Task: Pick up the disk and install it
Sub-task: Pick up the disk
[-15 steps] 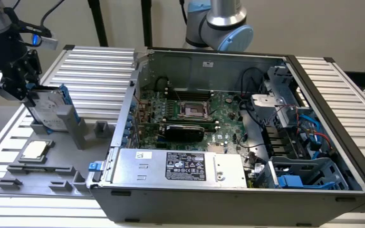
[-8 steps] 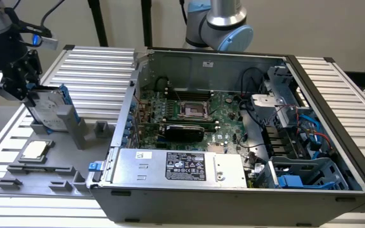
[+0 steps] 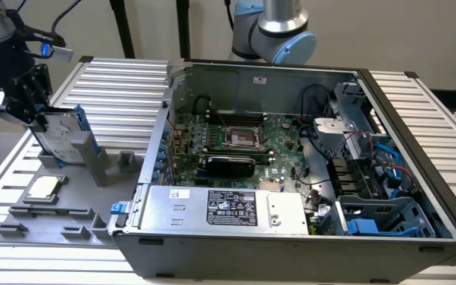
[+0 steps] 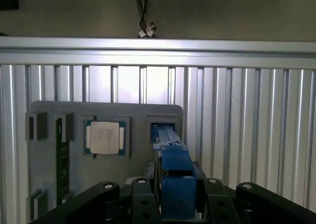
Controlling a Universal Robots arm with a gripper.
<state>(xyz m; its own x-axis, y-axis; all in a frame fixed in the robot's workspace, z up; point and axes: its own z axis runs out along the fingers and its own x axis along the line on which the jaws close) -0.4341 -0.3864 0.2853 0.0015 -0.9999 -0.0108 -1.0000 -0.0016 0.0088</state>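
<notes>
Nearest in the exterior view is the open computer case (image 3: 291,252), with a silver box with a black label (image 3: 228,208) lying along its front wall and a blue plastic cage (image 3: 386,221) in the corner toward the exterior view's right. Just beside the case, on the exterior view's left, a grey fixture plate (image 3: 50,219) rests on the slatted aluminium table (image 3: 117,77). 1 square CPU chip (image 3: 43,187) sits flat in a recess of that plate.

Behind the chip, the disk (image 3: 60,141) stands upright on its edge in a slot of the plate, outside the case, with its white label facing forward and a blue rail along its side. The gripper (image 3: 42,122) is at the disk's top edge. In the wrist view the gripper (image 4: 177,209) straddles the blue rail of the disk (image 4: 175,177), its black jaws close against both sides; whether they pinch it I cannot tell. The CPU chip (image 4: 104,137) lies beside the slot.

Farther back, the green motherboard (image 3: 279,151) covers the case floor, and the arm's grey joint (image 3: 284,32) rises behind the case.
</notes>
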